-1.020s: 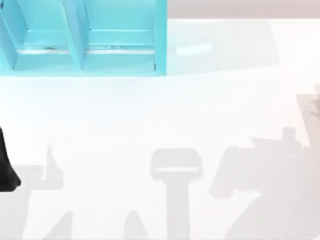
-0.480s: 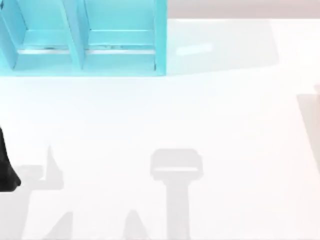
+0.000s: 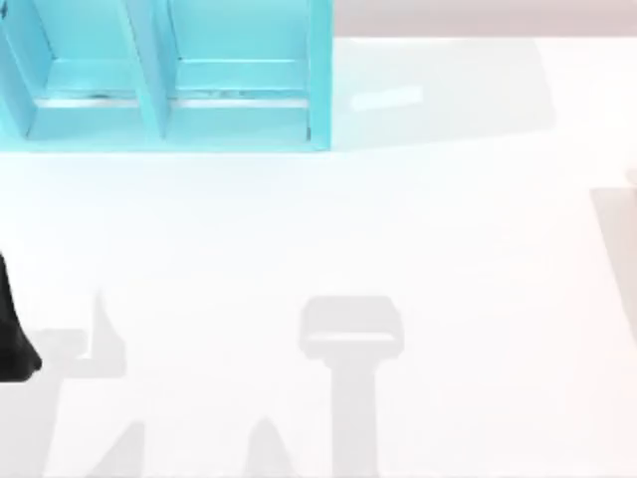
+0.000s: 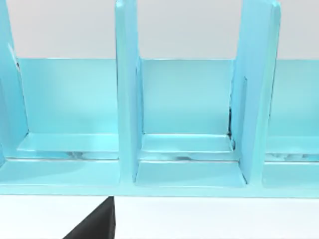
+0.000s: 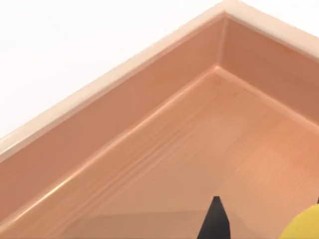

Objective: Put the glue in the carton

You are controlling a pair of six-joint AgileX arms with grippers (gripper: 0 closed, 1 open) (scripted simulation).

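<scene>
White desk (image 3: 328, 219) spreads under everything. A blue rack (image 3: 169, 80) with upright dividers stands well apart from the carton, at the far left of the desk. The carton (image 5: 114, 74) is tan, low-walled and open-topped, and one inside corner of it lies directly under the right wrist camera.

The left arm (image 3: 12, 329) is parked far from the carton, at the desk's left edge. The left gripper (image 4: 97, 224) faces the rack, and I cannot tell whether it is open or closed.

The right gripper (image 5: 266, 224) hangs above the carton's bare floor, inside the line of its walls. The glue (image 5: 305, 225) shows as a yellow edge just beside the one dark fingertip. I judge it clamped between the jaws, though I cannot read how wide they stand.

The step in hand looks like the release, with the carry nearly done. To do it well, the gripper should come lower toward the floor before letting go, so the small bottle does not bounce or roll. It should also stay clear of the near wall and corner. The jaws should open fully and the arm should lift straight up, so the bottle is not dragged out again.

A second ago the right arm's shadow lay on the desk on the carton's side. That shadow is now gone, while the left arm has not moved.
</scene>
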